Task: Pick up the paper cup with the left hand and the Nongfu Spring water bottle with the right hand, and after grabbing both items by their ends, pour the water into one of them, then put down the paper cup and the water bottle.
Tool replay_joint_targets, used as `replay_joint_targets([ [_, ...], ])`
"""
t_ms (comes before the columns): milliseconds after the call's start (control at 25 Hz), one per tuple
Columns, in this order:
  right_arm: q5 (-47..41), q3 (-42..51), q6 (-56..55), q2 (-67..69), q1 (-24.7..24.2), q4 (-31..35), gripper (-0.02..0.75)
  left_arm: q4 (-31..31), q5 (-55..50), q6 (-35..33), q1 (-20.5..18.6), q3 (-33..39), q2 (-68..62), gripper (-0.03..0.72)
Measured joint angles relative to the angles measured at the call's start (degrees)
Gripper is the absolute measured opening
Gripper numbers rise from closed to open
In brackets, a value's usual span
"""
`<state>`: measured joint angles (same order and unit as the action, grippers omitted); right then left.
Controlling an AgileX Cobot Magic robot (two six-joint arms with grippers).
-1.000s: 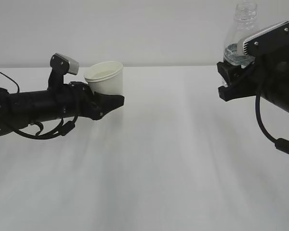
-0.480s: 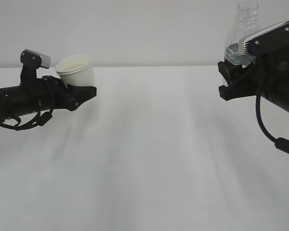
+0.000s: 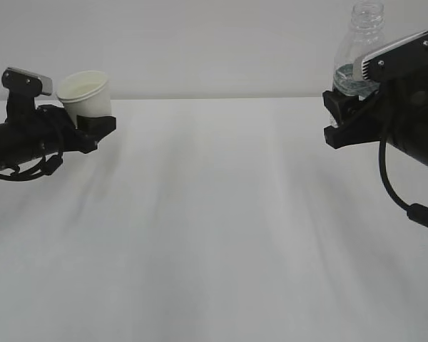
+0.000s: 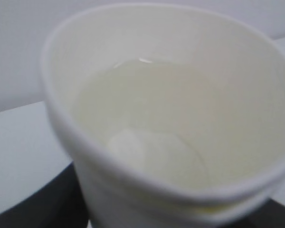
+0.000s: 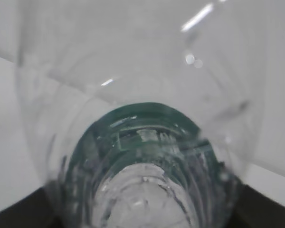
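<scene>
Tabletop [image 3: 228,228], white and broad, fills the exterior view. At about three o'clock the right hand [image 3: 342,117], the bulkier arm with the grey plate, has its fingers pinched around the lower body of the Nongfu Spring water bottle [image 3: 358,50]. That bottle stands almost upright, its long axis near vertical with a slight lean, its capless neck pointing to twelve o'clock; a little water [image 3: 351,80] sits low in it, just above the grip. At about nine o'clock the left hand [image 3: 96,127] reaches in level, its fingers closed on the base of the paper cup [image 3: 87,94]. This cup is held above the table, mouth up and tipped slightly toward the camera. Its wrist view shows clear liquid pooled over the cup's pale bottom [image 4: 152,142].
</scene>
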<state>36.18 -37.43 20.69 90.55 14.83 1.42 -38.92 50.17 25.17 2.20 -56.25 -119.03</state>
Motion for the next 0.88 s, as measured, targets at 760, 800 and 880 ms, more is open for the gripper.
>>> replay_joint_targets([
  [760, 0.3, 0.0, 0.0, 0.0, 0.0, 0.0, 0.438, 22.7, 3.1, -14.1, 0.0, 0.0, -7.5, 0.445],
  [800, 0.3, 0.0, 0.0, 0.0, 0.0, 0.0, 0.438, 23.7, 3.3, -14.2, 0.0, 0.0, -7.8, 0.445],
  [880, 0.3, 0.0, 0.0, 0.0, 0.0, 0.0, 0.438, 24.7, 4.0, -14.4, 0.0, 0.0, -9.1, 0.445],
])
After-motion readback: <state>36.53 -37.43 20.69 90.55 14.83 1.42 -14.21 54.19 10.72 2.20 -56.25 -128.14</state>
